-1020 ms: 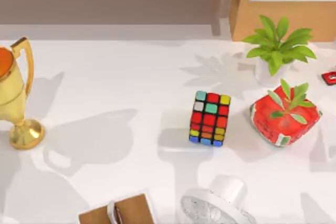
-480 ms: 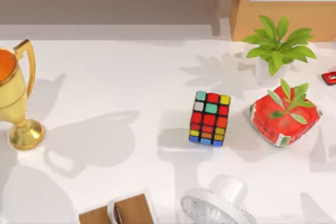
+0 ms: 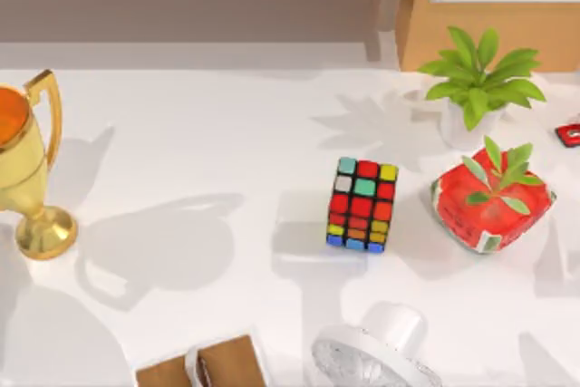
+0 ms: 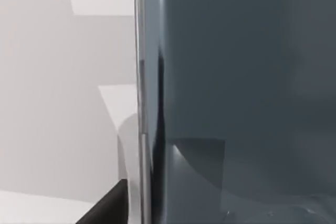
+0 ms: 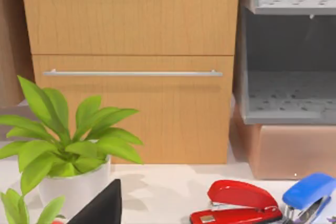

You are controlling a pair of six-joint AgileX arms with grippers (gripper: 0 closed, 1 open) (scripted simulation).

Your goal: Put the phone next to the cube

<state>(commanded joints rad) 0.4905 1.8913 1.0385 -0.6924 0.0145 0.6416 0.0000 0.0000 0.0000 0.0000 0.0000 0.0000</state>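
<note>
The cube (image 3: 362,204) stands on the white table (image 3: 227,133), right of centre, with red, orange, yellow, teal, blue and grey stickers on a black grid. Very close in the left wrist view is the phone (image 4: 241,87), its dark grey-blue glossy screen upright and its silver rim (image 4: 140,103) running down the picture. My left gripper is shut on it, and one dark finger (image 4: 105,211) shows beside the rim. A dark part of my right gripper (image 5: 100,205) shows in the right wrist view, near the plant and staplers.
A gold trophy (image 3: 32,169) stands at the left edge. A white-potted plant (image 3: 476,88) and a red angular pot (image 3: 489,201) sit right of the cube. A white round device (image 3: 381,355) and a wooden block (image 3: 204,364) lie at the front. Red (image 5: 236,203) and blue (image 5: 310,192) staplers lie before a wooden cabinet (image 5: 131,66).
The large arm shadow on the table left of the cube has changed shape and drifted a little. The trophy shows slightly more at the left edge. The cube has stayed put.
</note>
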